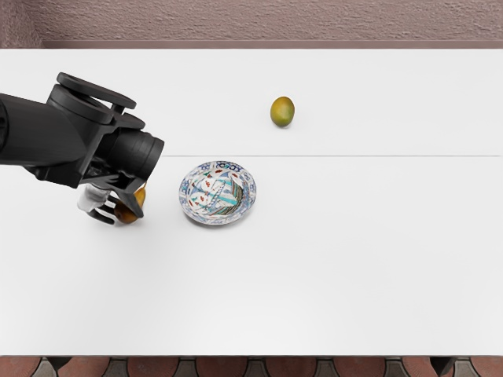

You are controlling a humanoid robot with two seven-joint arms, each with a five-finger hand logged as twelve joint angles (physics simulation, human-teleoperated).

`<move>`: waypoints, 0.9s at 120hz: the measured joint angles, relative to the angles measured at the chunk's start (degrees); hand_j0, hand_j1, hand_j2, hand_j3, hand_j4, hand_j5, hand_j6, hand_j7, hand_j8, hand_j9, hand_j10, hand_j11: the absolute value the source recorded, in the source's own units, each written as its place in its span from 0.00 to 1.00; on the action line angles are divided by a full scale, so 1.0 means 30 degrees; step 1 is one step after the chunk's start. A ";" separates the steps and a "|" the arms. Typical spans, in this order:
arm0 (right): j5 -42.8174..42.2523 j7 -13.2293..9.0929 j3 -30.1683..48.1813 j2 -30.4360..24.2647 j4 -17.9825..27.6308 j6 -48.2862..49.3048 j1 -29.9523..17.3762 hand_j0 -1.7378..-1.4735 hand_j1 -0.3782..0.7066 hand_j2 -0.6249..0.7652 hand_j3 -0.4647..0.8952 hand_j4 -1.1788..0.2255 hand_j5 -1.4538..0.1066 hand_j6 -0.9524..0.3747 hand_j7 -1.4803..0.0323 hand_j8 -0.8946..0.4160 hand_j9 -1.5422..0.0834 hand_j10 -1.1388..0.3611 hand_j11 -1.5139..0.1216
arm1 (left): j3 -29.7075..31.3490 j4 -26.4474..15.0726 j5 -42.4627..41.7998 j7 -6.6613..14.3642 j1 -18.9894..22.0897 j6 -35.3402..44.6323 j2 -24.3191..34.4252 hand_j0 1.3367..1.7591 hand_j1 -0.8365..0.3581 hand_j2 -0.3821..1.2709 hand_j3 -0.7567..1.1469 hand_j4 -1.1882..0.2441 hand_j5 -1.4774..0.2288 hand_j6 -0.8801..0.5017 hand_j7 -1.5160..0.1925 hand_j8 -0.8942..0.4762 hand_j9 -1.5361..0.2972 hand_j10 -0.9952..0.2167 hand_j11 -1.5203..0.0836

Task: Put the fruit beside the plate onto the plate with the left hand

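A patterned plate (218,194) with a blue, white and red design lies on the white table near the middle. To its left an orange-brown fruit (139,199) shows only partly, mostly hidden under my left hand (114,206). The black arm comes in from the left edge, and its fingers are curled around the fruit just left of the plate. A second, green-yellow fruit (282,111) rests farther back, well apart from the plate.
The white table (354,259) has a thin seam running across it behind the plate. A wall borders the far edge, and tiled floor shows below the near edge.
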 joint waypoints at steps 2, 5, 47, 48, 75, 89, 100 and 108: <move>0.0002 0.0000 -0.0001 0.0000 0.0000 -0.0001 0.0000 0.30 0.04 0.45 0.34 0.83 0.92 0.71 0.97 0.67 0.94 0.75 0.91 | -0.0003 -0.0002 -0.0004 0.0001 -0.0013 -0.0002 0.0000 0.76 0.42 0.39 0.40 0.42 0.39 0.28 0.42 0.29 0.40 0.32 0.45; 0.0001 -0.0002 0.0001 0.0000 0.0001 -0.0001 0.0000 0.30 0.04 0.45 0.34 0.83 0.92 0.71 0.97 0.67 0.94 0.75 0.91 | -0.0003 0.0000 -0.0001 -0.0001 -0.0027 -0.0005 0.0000 0.76 0.42 0.41 0.40 0.42 0.39 0.28 0.42 0.29 0.40 0.31 0.44; -0.0002 0.0000 0.0002 0.0000 0.0001 0.0001 0.0000 0.30 0.04 0.45 0.34 0.83 0.92 0.71 0.97 0.67 0.94 0.75 0.91 | -0.0442 -0.0087 -0.0013 0.0010 -0.0320 -0.0029 0.0000 0.76 0.40 0.47 0.40 0.41 0.34 0.28 0.37 0.28 0.36 0.27 0.41; -0.0002 0.0000 0.0003 0.0000 0.0001 0.0000 0.0000 0.30 0.04 0.45 0.34 0.83 0.92 0.71 0.97 0.67 0.94 0.75 0.91 | -0.0457 -0.0092 -0.0030 0.0012 -0.0360 -0.0022 0.0000 0.76 0.39 0.48 0.40 0.42 0.34 0.29 0.37 0.28 0.36 0.27 0.41; -0.0001 0.0000 0.0004 0.0000 -0.0002 0.0000 0.0000 0.30 0.04 0.45 0.34 0.83 0.92 0.71 0.97 0.67 0.94 0.75 0.91 | -0.0703 -0.0146 -0.0042 0.0013 -0.0767 -0.0032 0.0000 0.76 0.39 0.47 0.40 0.42 0.34 0.30 0.37 0.29 0.36 0.27 0.40; -0.0002 0.0000 -0.0002 0.0000 -0.0002 0.0002 0.0000 0.30 0.04 0.45 0.34 0.83 0.92 0.71 0.97 0.67 0.94 0.75 0.91 | -0.0833 -0.0150 -0.0042 0.0013 -0.0899 -0.0034 0.0000 0.76 0.39 0.46 0.40 0.42 0.34 0.30 0.37 0.29 0.36 0.27 0.40; -0.0002 0.0000 -0.0003 0.0000 -0.0001 -0.0003 0.0000 0.30 0.04 0.45 0.34 0.83 0.92 0.71 0.97 0.67 0.94 0.75 0.91 | -0.0884 -0.0152 -0.0044 0.0012 -0.0989 -0.0033 0.0000 0.76 0.39 0.46 0.40 0.43 0.33 0.30 0.37 0.29 0.36 0.27 0.40; -0.0001 -0.0002 -0.0007 0.0000 -0.0002 -0.0003 0.0000 0.30 0.04 0.45 0.34 0.83 0.92 0.71 0.97 0.67 0.94 0.75 0.91 | -0.0937 -0.0153 -0.0050 0.0014 -0.1009 -0.0029 0.0000 0.76 0.39 0.47 0.40 0.43 0.33 0.30 0.37 0.30 0.36 0.27 0.40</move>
